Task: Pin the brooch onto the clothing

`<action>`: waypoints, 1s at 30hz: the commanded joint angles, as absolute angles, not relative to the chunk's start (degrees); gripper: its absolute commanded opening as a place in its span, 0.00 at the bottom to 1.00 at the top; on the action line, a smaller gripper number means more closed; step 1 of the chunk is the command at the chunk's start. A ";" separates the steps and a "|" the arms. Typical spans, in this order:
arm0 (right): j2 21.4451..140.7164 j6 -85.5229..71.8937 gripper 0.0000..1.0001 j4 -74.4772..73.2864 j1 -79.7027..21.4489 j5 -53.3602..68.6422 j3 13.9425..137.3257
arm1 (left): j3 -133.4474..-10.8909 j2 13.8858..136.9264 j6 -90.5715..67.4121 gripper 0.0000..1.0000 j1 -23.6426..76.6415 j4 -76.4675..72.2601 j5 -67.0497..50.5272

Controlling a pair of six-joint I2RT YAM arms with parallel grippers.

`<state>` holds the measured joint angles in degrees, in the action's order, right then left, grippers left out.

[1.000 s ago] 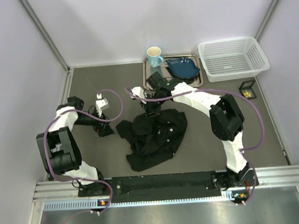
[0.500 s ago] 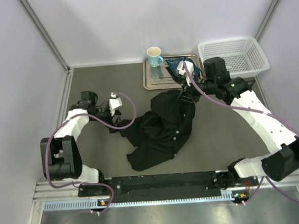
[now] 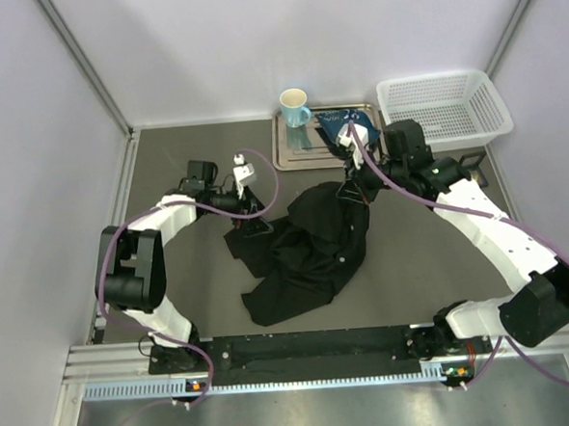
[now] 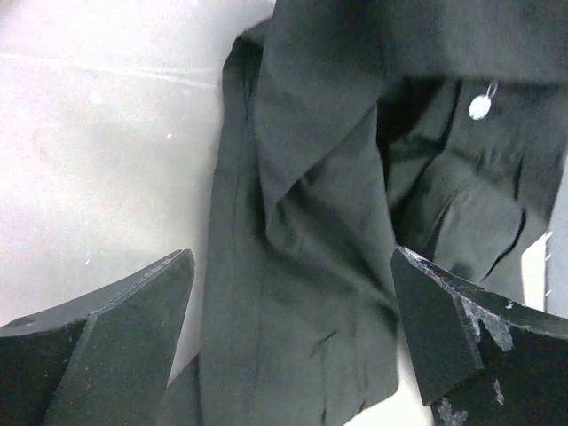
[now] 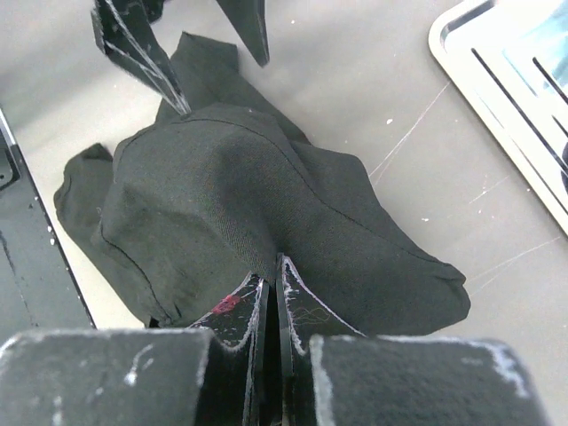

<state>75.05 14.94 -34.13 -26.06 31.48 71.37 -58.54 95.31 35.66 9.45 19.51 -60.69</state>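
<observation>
The black shirt (image 3: 306, 250) lies crumpled in the middle of the grey table (image 3: 174, 297), between the two arms. Its near part is spread flat toward the bases, while its far edge is drawn up into a peak. The brooch cannot be made out in any view.

The right gripper (image 3: 353, 188) is at that peak. In the right wrist view its fingers (image 5: 293, 297) are pressed together on a fold of the cloth, and the fabric (image 5: 231, 186) tents up to them from the table below. A small red mark shows on the left one of the two fingers.

The left gripper (image 3: 252, 218) hangs over the shirt's left edge. In the left wrist view its two fingers (image 4: 124, 328) stand wide apart with nothing between them. Folded black cloth (image 4: 302, 266) lies beneath the gap and bare table shows to the left. One small white button (image 4: 480, 107) shows on the cloth at the upper right of that view. The tips of this open gripper also appear at the top of the right wrist view, just above the shirt's raised part.

Behind the shirt, against the far wall, sits a metal tray (image 3: 289, 155). A pale blue mug (image 3: 294, 106) stands at its far left corner, and a blue dish (image 3: 329, 123) on it is partly hidden by the right arm. A white plastic basket (image 3: 443, 112) stands just to the right of the tray.
</observation>
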 commanded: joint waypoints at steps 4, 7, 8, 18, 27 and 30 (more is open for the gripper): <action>71.02 9.85 0.00 -26.99 -26.02 32.87 76.55 | -58.01 98.26 8.63 0.99 14.23 2.99 -62.14; 70.05 8.44 0.00 -25.06 -26.01 33.40 77.34 | -56.26 99.40 0.81 0.99 15.99 -2.97 -61.17; 69.70 7.92 0.00 -24.61 -26.02 33.57 77.52 | -55.73 99.67 -3.39 0.98 16.08 -4.90 -61.43; 65.83 4.75 0.00 -21.36 -25.93 27.97 81.03 | -56.60 95.55 -18.97 0.05 11.27 -18.01 -65.47; 64.24 1.23 0.00 -18.11 -24.00 17.93 87.09 | -69.41 82.19 -14.51 0.00 1.94 -3.45 -66.88; 64.95 -1.21 0.00 -18.63 -23.20 20.46 90.70 | -73.20 78.23 -9.86 0.00 -1.13 5.16 -70.56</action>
<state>65.91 2.72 -23.81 -24.82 21.41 83.57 -67.66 84.60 -15.77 1.74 -4.71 -65.30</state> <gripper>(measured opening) 0.010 0.015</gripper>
